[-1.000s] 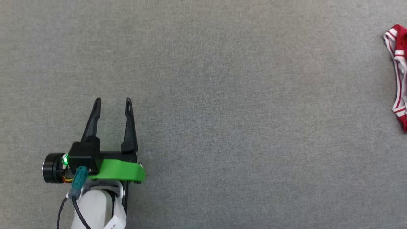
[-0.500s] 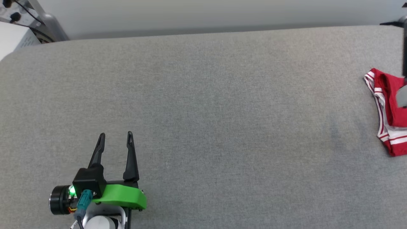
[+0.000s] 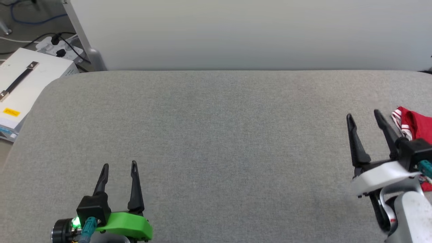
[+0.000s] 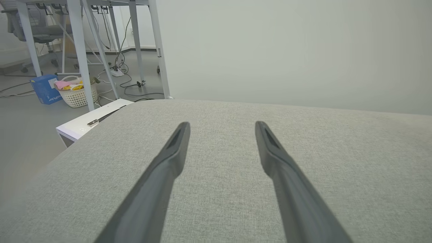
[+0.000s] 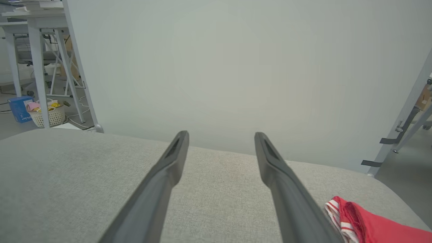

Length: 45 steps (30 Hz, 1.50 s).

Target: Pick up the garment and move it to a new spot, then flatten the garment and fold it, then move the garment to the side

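Observation:
The red garment (image 3: 415, 124) with white-and-red striped trim lies folded at the right edge of the grey padded table (image 3: 216, 135), partly cut off and partly behind my right arm. In the right wrist view the garment (image 5: 368, 224) sits at the lower right, just right of the fingers. My right gripper (image 3: 363, 114) hovers open and empty immediately left of it. Far from the garment, at the lower left, my left gripper (image 3: 119, 165) is open over bare cloth. Its fingers (image 4: 168, 162) stand spread with nothing between them.
A pale wall panel (image 3: 236, 33) rises behind the table's far edge. Left of the table stands a white case (image 3: 23, 84) with a black handle, by a power strip and cables. A laundry basket (image 4: 77, 96) and desk legs stand on the floor beyond.
The head camera has tilted up, bringing the table's far edge, wall and white case into view. My right gripper has come into view beside the garment. The left gripper stays open.

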Tool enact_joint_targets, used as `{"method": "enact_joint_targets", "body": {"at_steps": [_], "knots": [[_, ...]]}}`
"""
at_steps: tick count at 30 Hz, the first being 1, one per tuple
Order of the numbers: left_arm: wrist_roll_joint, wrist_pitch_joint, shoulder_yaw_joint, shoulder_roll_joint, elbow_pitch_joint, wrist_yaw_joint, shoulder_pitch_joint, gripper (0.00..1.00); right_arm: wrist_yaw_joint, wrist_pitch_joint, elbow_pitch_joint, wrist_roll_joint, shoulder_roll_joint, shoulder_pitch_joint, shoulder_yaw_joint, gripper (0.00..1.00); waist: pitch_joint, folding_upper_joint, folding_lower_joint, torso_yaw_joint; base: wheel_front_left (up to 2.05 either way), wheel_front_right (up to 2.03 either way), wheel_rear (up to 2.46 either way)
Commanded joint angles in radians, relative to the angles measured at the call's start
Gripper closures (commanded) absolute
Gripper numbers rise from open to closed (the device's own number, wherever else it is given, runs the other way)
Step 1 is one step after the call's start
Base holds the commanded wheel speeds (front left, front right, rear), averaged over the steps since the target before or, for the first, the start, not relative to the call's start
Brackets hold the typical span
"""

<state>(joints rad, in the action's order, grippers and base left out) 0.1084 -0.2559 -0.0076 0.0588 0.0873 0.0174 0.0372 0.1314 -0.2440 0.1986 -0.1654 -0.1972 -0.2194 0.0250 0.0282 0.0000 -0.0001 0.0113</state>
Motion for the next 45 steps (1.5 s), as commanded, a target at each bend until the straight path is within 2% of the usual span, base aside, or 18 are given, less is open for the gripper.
{"method": "enact_joint_targets", "body": {"at_steps": [1, 12, 25, 26, 45], "knots": [[0.01, -0.006, 0.001, -0.004, 0.003, -0.001, 0.019, 0.0, -0.001, -0.01, -0.007, -0.01, 0.01, 0.034, -0.007, 0.0, -0.025, 0.0, 0.0001, 0.018, 0.0, 0.0, 0.0], [0.031, -0.006, -0.011, -0.005, 0.011, -0.022, 0.079, 0.0, -0.001, -0.003, -0.095, -0.026, 0.087, 0.258, -0.037, 0.0, -0.079, 0.0, 0.0001, 0.013, 0.0, 0.0, 0.0], [0.041, -0.006, -0.012, -0.002, 0.018, -0.041, 0.09, 0.0, -0.001, 0.015, -0.127, -0.048, 0.123, 0.34, -0.052, 0.0, -0.097, 0.0, 0.0001, 0.013, 0.0, 0.0, 0.0], [0.042, 0.001, -0.014, -0.001, 0.016, -0.036, 0.075, 1.0, 0.0, 0.012, -0.124, -0.044, 0.121, 0.327, -0.051, 1.0, -0.097, 0.0, 0.0001, 0.013, 0.0, 0.0, 0.0], [0.022, 0.035, -0.012, -0.002, 0.002, -0.033, 0.06, 1.0, 0.0, 0.043, -0.134, -0.016, 0.124, 0.312, -0.048, 1.0, -0.088, 0.0, 0.0001, 0.01, 0.0, 0.0, 0.0]]}}
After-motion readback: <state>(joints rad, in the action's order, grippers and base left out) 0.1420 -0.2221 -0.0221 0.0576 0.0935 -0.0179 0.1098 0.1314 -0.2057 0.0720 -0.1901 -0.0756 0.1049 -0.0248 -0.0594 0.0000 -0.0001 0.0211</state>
